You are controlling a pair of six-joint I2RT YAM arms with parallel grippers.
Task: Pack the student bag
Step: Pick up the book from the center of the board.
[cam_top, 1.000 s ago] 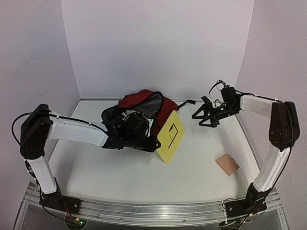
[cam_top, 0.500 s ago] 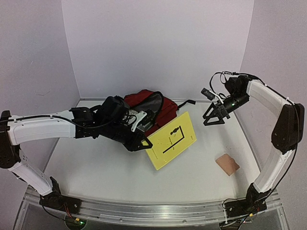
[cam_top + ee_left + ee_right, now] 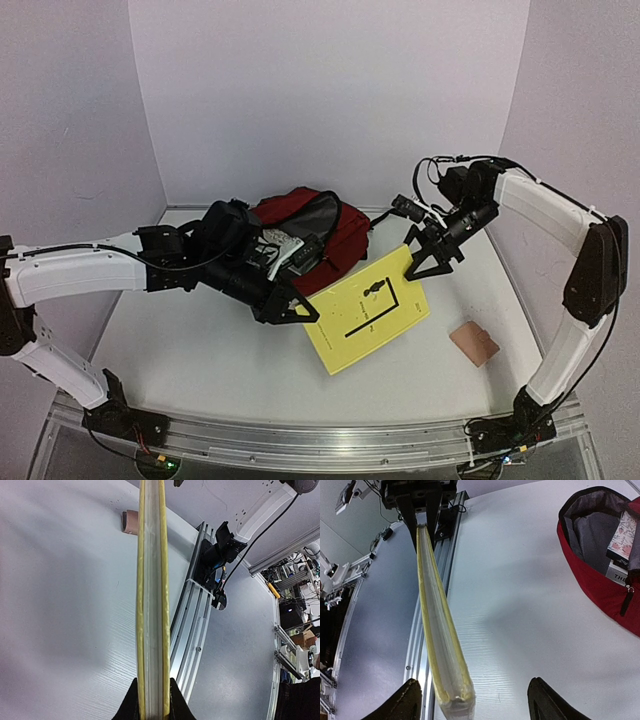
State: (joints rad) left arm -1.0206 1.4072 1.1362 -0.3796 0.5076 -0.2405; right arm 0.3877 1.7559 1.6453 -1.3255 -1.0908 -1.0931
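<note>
Now | student bag (image 3: 348, 240): dark red, unzipped, grey lining, books (image 3: 620, 534) inside

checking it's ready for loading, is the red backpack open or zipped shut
Open: the student bag gapes at its mouth in the right wrist view, showing grey lining and books inside.

a robotics lab, set up as a boxed-in test cell. a grooved aluminium rail (image 3: 320, 440) runs along the near edge of a white table (image 3: 200, 360), and the two arm bases (image 3: 125, 418) are bolted onto it. past the rail, across the table, plain pale panels (image 3: 330, 90) close off three sides. on the rail's outer side stand metal framing (image 3: 285, 642), stacked equipment (image 3: 296, 612) and a cardboard box (image 3: 302, 639).
</note>
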